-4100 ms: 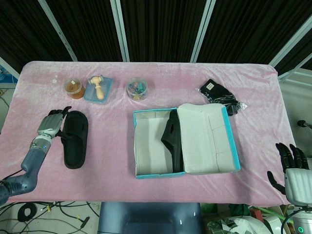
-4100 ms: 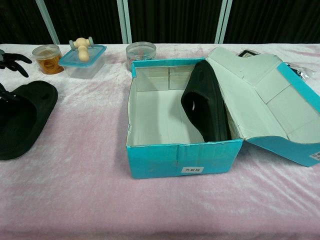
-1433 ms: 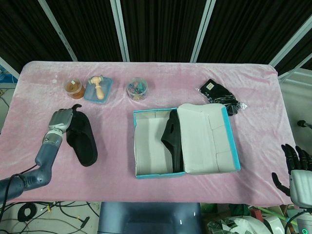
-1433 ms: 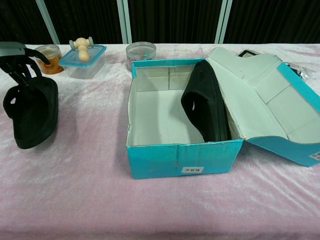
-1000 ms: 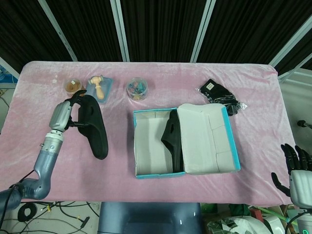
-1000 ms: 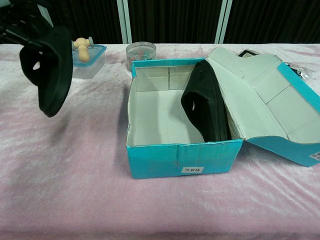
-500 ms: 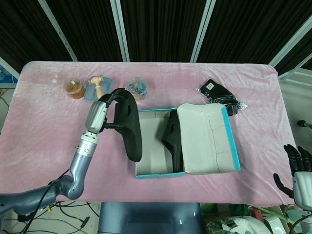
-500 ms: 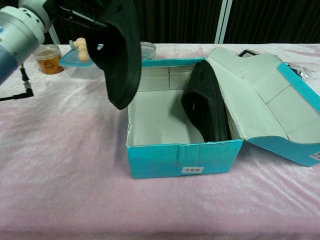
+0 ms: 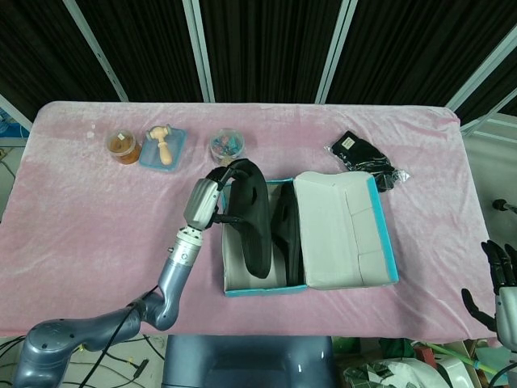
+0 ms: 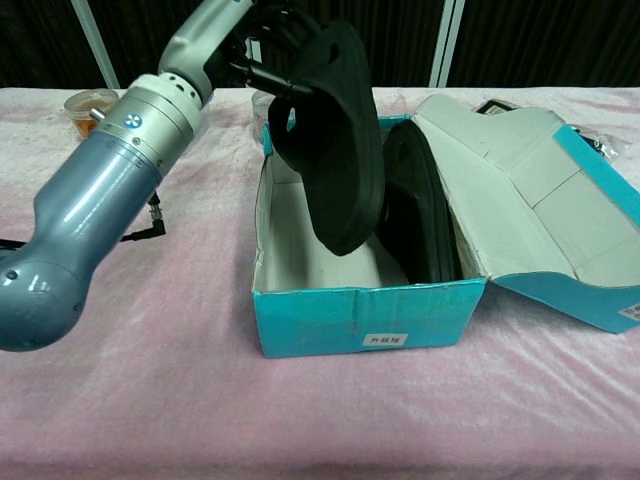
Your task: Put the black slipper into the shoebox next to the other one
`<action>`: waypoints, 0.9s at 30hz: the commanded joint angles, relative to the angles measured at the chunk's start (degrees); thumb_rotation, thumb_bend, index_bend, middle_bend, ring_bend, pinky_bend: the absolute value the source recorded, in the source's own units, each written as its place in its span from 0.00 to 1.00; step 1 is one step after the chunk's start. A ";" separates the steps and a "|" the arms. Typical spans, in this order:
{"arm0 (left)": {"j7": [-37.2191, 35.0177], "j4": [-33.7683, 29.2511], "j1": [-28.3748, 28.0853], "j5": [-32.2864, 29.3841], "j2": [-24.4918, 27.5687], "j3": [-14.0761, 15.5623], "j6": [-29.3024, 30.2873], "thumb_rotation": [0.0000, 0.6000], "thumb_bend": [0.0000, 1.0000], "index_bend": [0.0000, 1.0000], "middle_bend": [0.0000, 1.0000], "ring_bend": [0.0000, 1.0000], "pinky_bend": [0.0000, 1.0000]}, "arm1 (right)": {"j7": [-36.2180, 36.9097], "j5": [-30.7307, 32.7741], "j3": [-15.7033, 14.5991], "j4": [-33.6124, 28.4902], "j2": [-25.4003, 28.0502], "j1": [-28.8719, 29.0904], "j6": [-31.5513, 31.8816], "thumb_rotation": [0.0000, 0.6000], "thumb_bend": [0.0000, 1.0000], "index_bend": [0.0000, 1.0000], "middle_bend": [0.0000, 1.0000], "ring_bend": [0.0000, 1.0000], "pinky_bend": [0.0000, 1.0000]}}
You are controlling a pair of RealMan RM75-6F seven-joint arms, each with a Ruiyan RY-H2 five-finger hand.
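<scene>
My left hand (image 9: 212, 192) (image 10: 262, 42) grips a black slipper (image 9: 253, 218) (image 10: 338, 140) by its upper end. The slipper hangs on edge above the open teal shoebox (image 9: 242, 287) (image 10: 340, 320), its lower end over the box's left half. The other black slipper (image 9: 290, 234) (image 10: 422, 215) leans on edge against the box's right wall. My right hand (image 9: 501, 295) shows at the lower right corner of the head view, off the table, fingers apart and holding nothing.
The box's lid (image 9: 343, 230) (image 10: 530, 210) lies folded open to the right. Behind stand an orange-filled jar (image 9: 123, 146) (image 10: 88, 105), a blue container with a wooden toy (image 9: 163, 146) and a round clear jar (image 9: 227, 148). A black packet (image 9: 363, 159) lies far right.
My left hand has carried the slipper to the right, from beside the box's left wall to above its inside. The right hand has stayed at about the same height.
</scene>
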 commanded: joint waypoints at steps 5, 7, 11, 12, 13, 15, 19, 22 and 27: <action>-5.98 7.27 -1.11 2.28 -4.90 1.89 0.47 1.00 0.00 0.15 0.52 0.37 0.29 | 0.13 0.37 0.04 -0.22 0.26 -0.41 0.31 1.00 0.24 0.03 0.07 0.00 0.08; -6.77 8.41 -0.98 2.74 -5.41 2.32 0.82 1.00 0.00 0.14 0.52 0.37 0.29 | 0.19 0.35 0.04 -0.26 0.27 -0.46 0.36 1.00 0.24 0.03 0.07 0.00 0.08; -8.27 9.74 -0.67 3.12 -5.97 2.72 1.20 1.00 0.00 0.14 0.53 0.37 0.29 | 0.09 0.26 0.01 -0.36 0.25 -0.45 0.29 1.00 0.24 0.03 0.07 0.00 0.08; -8.56 10.03 -0.59 3.19 -6.09 2.80 1.26 1.00 0.00 0.14 0.53 0.37 0.29 | 0.04 0.26 0.00 -0.40 0.25 -0.45 0.26 1.00 0.24 0.03 0.07 0.00 0.08; -8.77 10.28 -0.52 3.23 -6.17 2.88 1.25 1.00 0.00 0.14 0.53 0.37 0.29 | -0.01 0.23 0.00 -0.45 0.26 -0.42 0.20 1.00 0.24 0.03 0.07 0.00 0.08; -9.05 10.68 -0.37 3.29 -6.28 3.10 1.07 1.00 0.00 0.14 0.52 0.37 0.29 | -0.10 0.16 -0.02 -0.57 0.28 -0.42 0.19 1.00 0.24 0.03 0.07 0.00 0.08; -8.95 11.20 -0.07 3.00 -6.40 3.58 -0.23 1.00 0.00 0.13 0.52 0.37 0.29 | -0.38 0.10 0.00 -0.82 0.29 -0.40 0.15 1.00 0.24 0.03 0.07 0.00 0.08; -8.11 11.57 0.05 2.53 -6.38 3.82 -1.61 1.00 0.00 0.12 0.52 0.37 0.29 | -0.52 0.09 -0.04 -0.90 0.30 -0.40 0.09 1.00 0.24 0.03 0.07 0.00 0.08; -5.00 10.95 -0.18 0.92 -5.60 3.49 -5.29 1.00 0.00 0.11 0.52 0.37 0.30 | -0.80 0.04 -0.09 -1.12 0.41 -0.44 0.04 1.00 0.24 0.03 0.07 0.00 0.08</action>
